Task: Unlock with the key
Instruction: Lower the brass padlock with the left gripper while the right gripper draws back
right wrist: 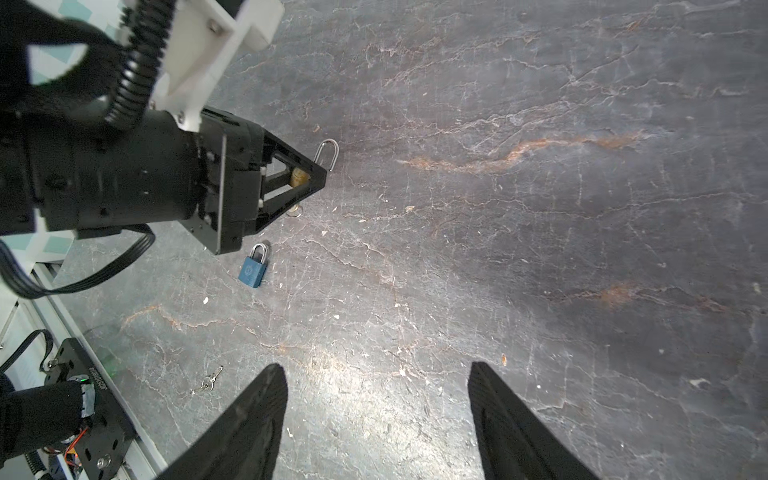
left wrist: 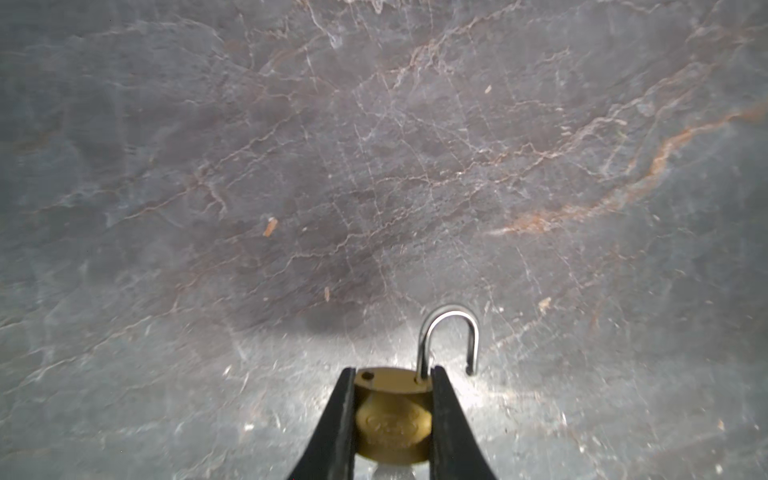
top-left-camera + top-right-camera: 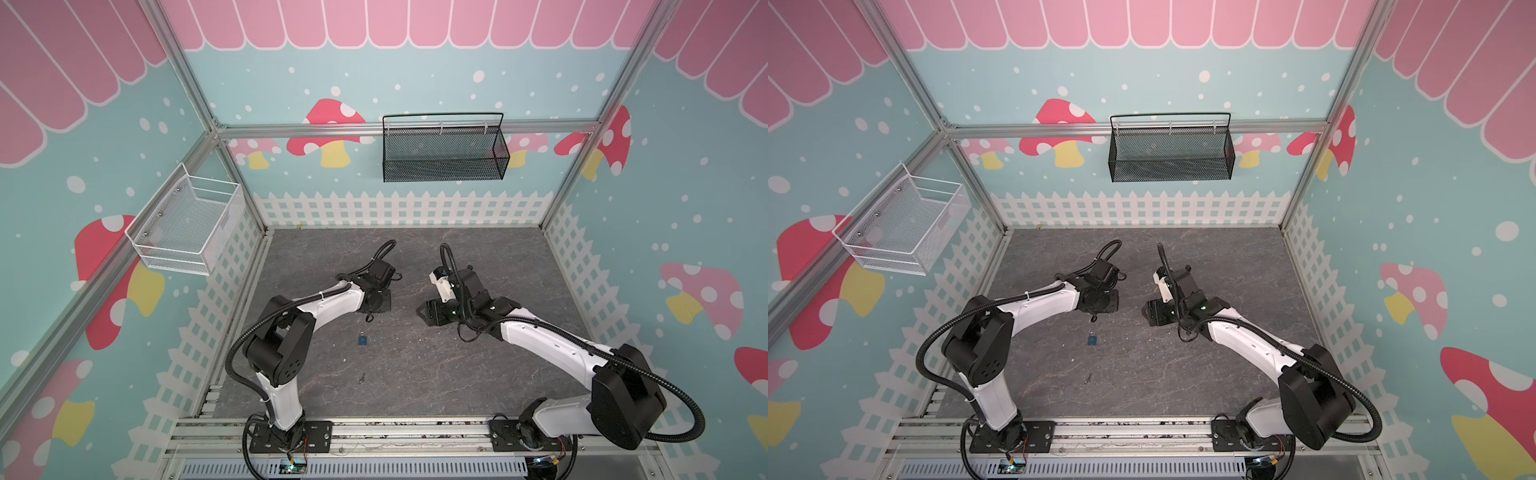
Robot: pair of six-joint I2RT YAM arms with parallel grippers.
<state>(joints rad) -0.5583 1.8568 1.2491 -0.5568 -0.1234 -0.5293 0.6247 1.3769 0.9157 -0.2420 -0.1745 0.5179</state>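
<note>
The left fingers (image 2: pixel 340 424) are closed narrowly on the body of a brass padlock (image 2: pixel 392 419), held over the grey marbled bench (image 2: pixel 374 166). Its silver shackle (image 2: pixel 449 320) stands open, one leg free of the body. The right fingers (image 1: pixel 257 415) stand wide apart, holding nothing. In a top view, a blue padlock (image 3: pixel 363 340) lies on the bench at 6 o'clock from the left fingers. The small key (image 3: pixel 362 377) lies farther out at 6 o'clock.

In a top view you see the loose padlock (image 3: pixel 363 340) on the table (image 3: pixel 415 374) left of centre, the keys (image 3: pixel 363 377) below it nearer the lower edge, and the left gripper (image 2: pixel 392 374) above it, clamped around the other padlock (image 2: pixel 392 419).
</note>
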